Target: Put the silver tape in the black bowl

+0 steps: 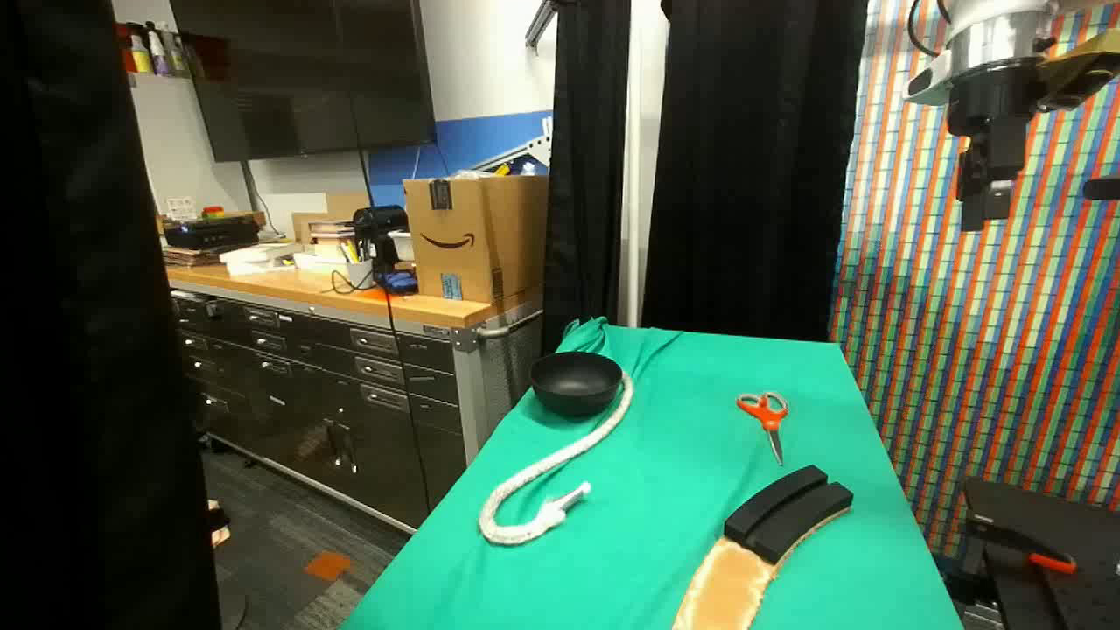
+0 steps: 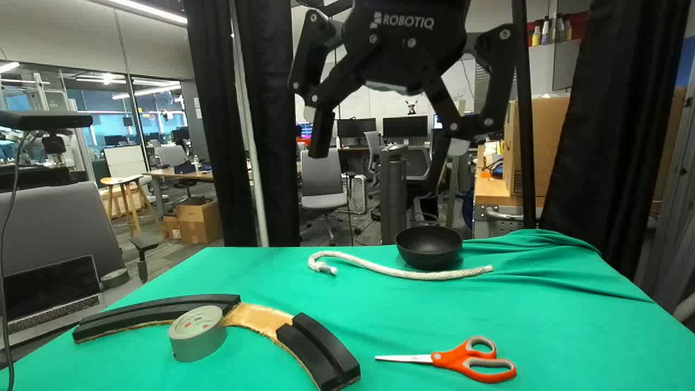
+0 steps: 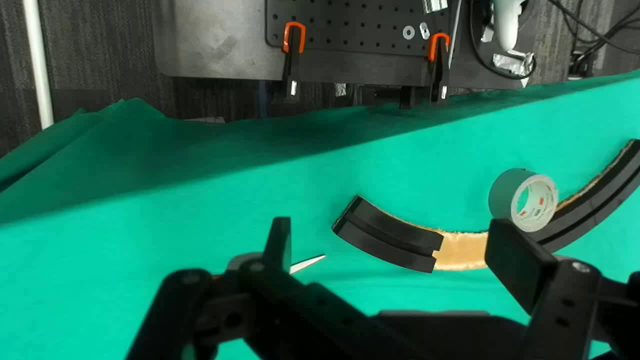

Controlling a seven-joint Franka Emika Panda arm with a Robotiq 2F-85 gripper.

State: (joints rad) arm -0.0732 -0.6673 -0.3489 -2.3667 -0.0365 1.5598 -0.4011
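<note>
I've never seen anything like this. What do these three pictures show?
The machine is a robot arm; its black two-fingered gripper, a sort of hand, hangs in the air, open and holding nothing. Two pictures come from cameras outside the machine; the third, the wrist view, looks down past the gripper. On the green cloth are silver tape, a black bowl, a rope, orange-handled scissors and a curved black-and-tan piece. The tape is meant for the bowl.

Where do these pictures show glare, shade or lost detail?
In an exterior view, a long ceiling light glares; in an exterior view, the dark foreground curtain loses most detail; in the wrist view, the green cloth darkens along its upper edge.
</note>
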